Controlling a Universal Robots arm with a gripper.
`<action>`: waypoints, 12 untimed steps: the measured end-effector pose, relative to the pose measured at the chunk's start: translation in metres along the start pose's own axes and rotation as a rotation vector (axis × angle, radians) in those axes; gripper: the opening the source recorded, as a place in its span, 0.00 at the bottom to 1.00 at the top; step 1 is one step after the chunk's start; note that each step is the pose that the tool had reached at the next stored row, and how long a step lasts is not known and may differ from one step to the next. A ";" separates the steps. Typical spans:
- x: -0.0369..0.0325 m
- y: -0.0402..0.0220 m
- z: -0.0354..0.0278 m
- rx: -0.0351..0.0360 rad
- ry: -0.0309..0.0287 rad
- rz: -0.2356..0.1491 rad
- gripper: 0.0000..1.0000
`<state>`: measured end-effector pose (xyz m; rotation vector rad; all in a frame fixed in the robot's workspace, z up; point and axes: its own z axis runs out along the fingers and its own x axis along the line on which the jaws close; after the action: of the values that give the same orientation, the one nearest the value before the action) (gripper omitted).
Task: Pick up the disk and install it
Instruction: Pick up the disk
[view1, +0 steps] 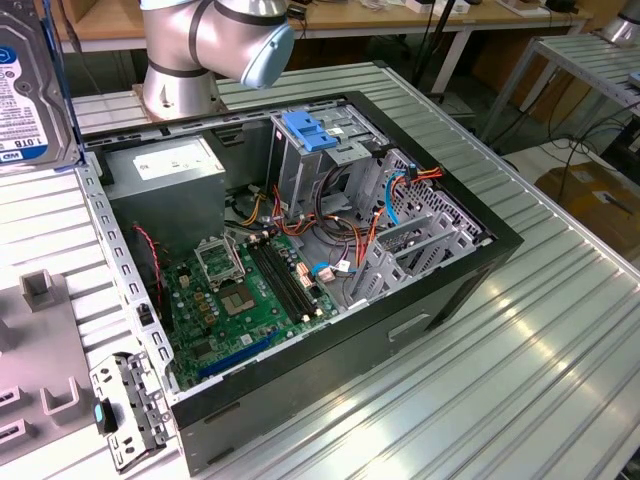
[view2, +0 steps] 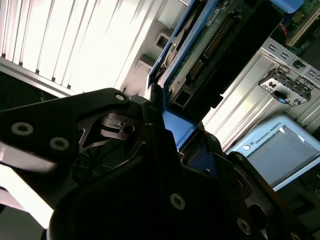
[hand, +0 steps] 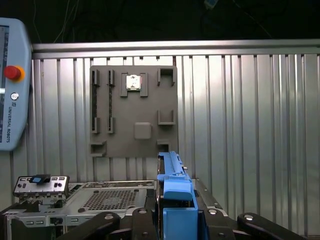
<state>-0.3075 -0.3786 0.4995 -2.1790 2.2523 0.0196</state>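
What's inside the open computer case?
Green circuit board, grey power box, coloured cables, metal cage with blue tab. Cage walls hide its inside. Disk is outside, in the pincer.

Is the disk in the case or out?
Out: the gripper holds the disk on edge, outside the open case, at the exterior view's upper left.

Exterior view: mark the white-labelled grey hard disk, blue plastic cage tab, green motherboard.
white-labelled grey hard disk (view1: 30, 100): exterior view, on its label face.
blue plastic cage tab (view1: 310, 132): exterior view, on its flat top.
green motherboard (view1: 212, 325): exterior view, on the board surface.
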 end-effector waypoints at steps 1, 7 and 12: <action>0.0000 -0.0008 0.0000 -0.0001 0.0001 0.000 0.37; -0.0002 -0.0064 0.0000 0.0000 0.0000 0.001 0.37; -0.0004 -0.0109 0.0000 0.0000 0.0002 0.001 0.37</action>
<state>-0.2966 -0.3786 0.4995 -2.1782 2.2533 0.0193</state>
